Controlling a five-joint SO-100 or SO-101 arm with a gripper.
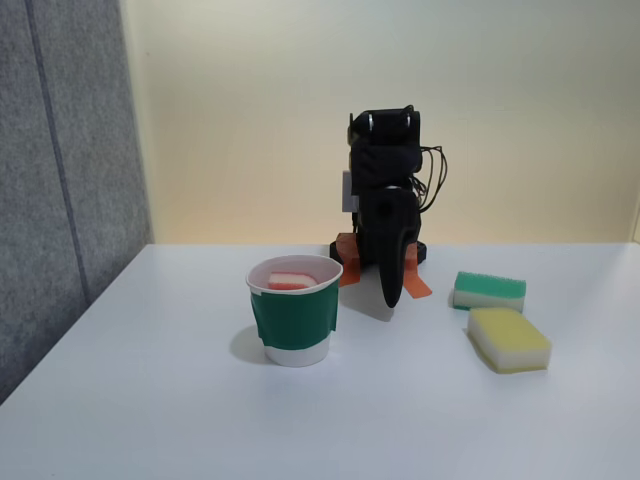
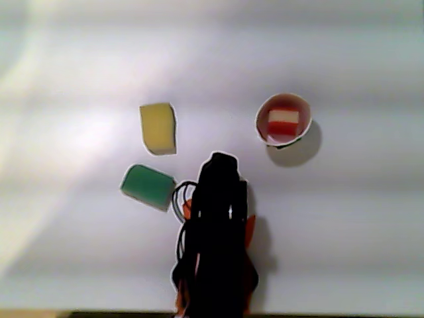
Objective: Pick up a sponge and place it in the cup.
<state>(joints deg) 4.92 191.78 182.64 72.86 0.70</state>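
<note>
1. You see the sponge point(image 1: 291, 281) lying inside the cup point(image 1: 294, 322), red and cream faces showing at the mouth; the other view confirms this point(image 2: 283, 123).
2. You find the cup point(image 2: 261, 130) upright on the white table point(image 1: 180, 400).
3. You see the arm point(image 1: 385, 215) folded near its base, well apart from the cup.
4. You cannot tell the finger opening of the gripper point(image 1: 393, 296).
5. You find the green-topped sponge point(image 1: 489, 291) just beside the yellow-topped sponge point(image 1: 509, 338).

no readable text, labels, brands or numbers anywhere. the cup point(image 1: 294, 312) had a plain green band with no print, and the arm's point(image 1: 386, 215) black housing carried no legible markings in either view.
</note>
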